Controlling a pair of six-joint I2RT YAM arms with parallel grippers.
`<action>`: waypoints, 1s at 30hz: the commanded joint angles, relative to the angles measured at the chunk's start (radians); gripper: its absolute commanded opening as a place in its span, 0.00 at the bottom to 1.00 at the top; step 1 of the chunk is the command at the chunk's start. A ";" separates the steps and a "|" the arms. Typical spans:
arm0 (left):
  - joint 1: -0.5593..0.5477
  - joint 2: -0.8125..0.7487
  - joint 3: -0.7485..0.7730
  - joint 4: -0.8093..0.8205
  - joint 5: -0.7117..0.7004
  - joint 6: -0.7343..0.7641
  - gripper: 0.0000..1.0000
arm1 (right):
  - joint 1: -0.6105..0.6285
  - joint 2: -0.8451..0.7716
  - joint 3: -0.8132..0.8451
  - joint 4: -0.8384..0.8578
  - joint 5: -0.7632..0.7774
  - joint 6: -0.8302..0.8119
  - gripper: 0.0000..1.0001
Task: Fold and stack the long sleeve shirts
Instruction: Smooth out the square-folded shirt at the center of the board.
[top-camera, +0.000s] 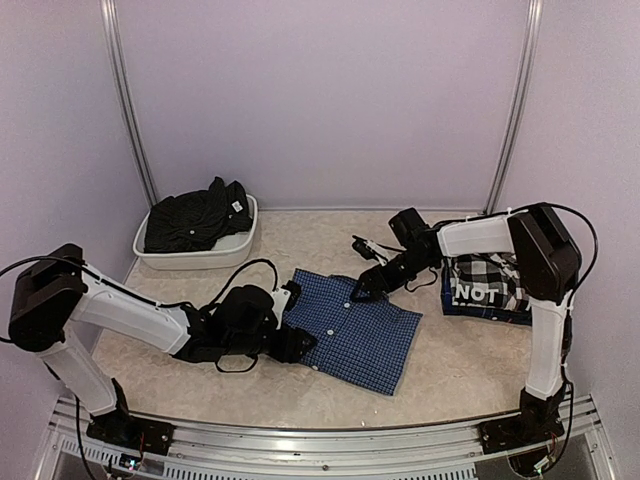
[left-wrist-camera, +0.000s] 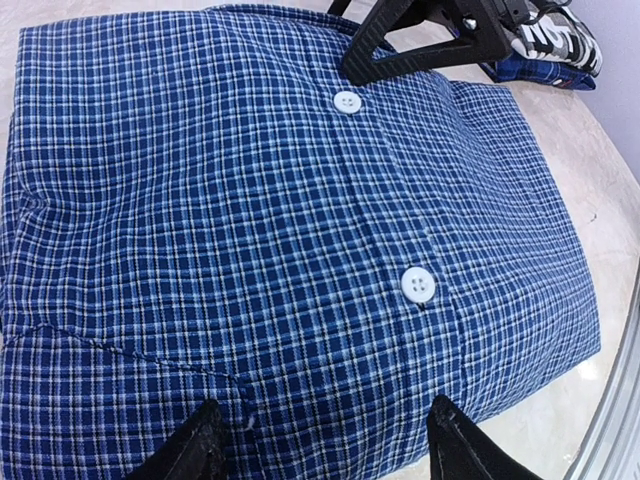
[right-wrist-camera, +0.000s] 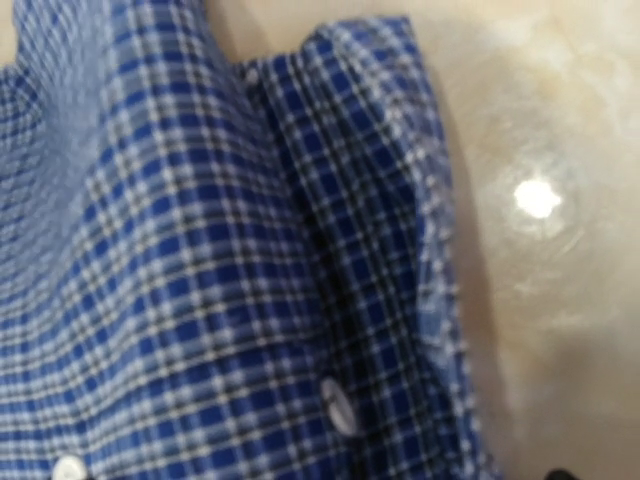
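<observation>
As seen from above, shows the blue shirt (top-camera: 360, 335) folded into a rough rectangle and lying flat in the middle of the table (top-camera: 460, 375), with the left jaws at its left edge and the right jaws at its far edge. Shows too, from there alone, the black shirt (top-camera: 195, 218) heaped in a white tub (top-camera: 205, 262) at far left. Also places the black-and-white check shirt (top-camera: 490, 285) folded at the right side of the table, apart from the blue one. Brings out, in the left wrist view, white buttons (left-wrist-camera: 419, 285) down the placket and the left jaws spread apart over the cloth's near edge, gripping nothing. Catches there also the right jaws at the top, set wide, one fingertip (left-wrist-camera: 360, 65) down at the cloth just beside the upper button. Gives, in the right wrist view, only a blurred close-up of the blue check with bare table beside it; cannot tell from that view alone how the right jaws stand.
</observation>
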 joint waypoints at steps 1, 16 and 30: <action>-0.007 -0.036 0.003 -0.011 -0.047 0.008 0.65 | -0.028 -0.093 -0.015 0.019 0.002 0.015 0.95; -0.014 -0.064 0.003 -0.011 -0.055 0.013 0.67 | -0.074 0.018 0.030 0.014 -0.194 0.062 0.96; -0.029 -0.065 -0.051 0.009 -0.062 -0.034 0.67 | -0.058 0.079 0.003 0.033 -0.262 0.066 0.91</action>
